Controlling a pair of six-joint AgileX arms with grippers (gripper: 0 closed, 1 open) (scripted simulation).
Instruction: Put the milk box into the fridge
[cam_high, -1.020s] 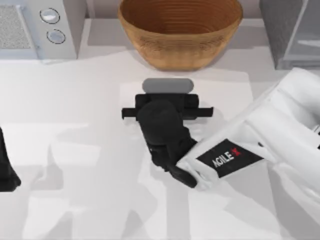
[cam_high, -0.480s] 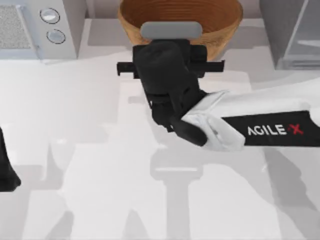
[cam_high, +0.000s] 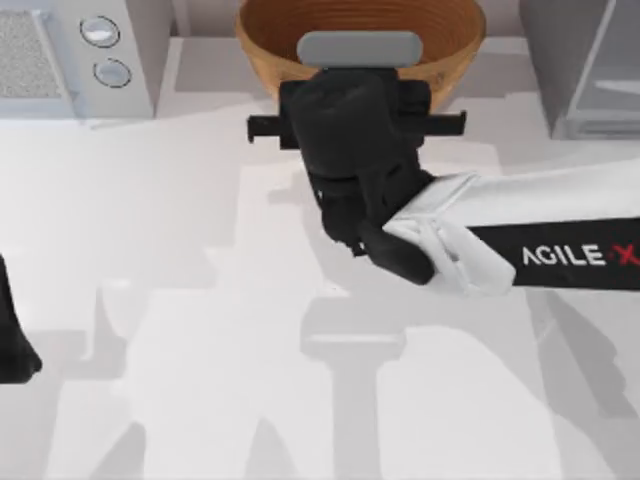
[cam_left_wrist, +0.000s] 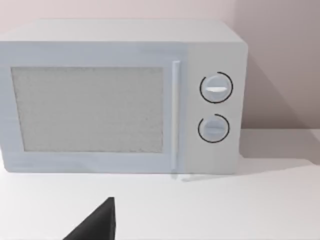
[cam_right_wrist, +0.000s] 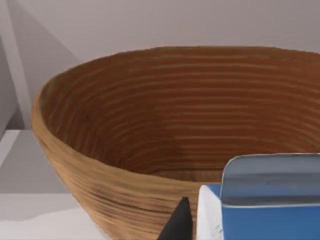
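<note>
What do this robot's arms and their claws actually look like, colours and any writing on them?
The right arm is glossy white with rounded shells and a black panel lettered AGILE in white plus a red X. Its wrist is a bulky matte black block carrying a thin black crossbar, the right gripper, holding the milk box with its pale grey rounded top. The left arm shows as a black, angular piece at the table's left edge.

Rendered kitchen setting: a white countertop (cam_high: 200, 300) carries a white microwave (cam_left_wrist: 120, 97) with two round knobs, a woven brown basket (cam_right_wrist: 150, 130) and a dark-grey fridge (cam_high: 585, 65) against a plain wall.
</note>
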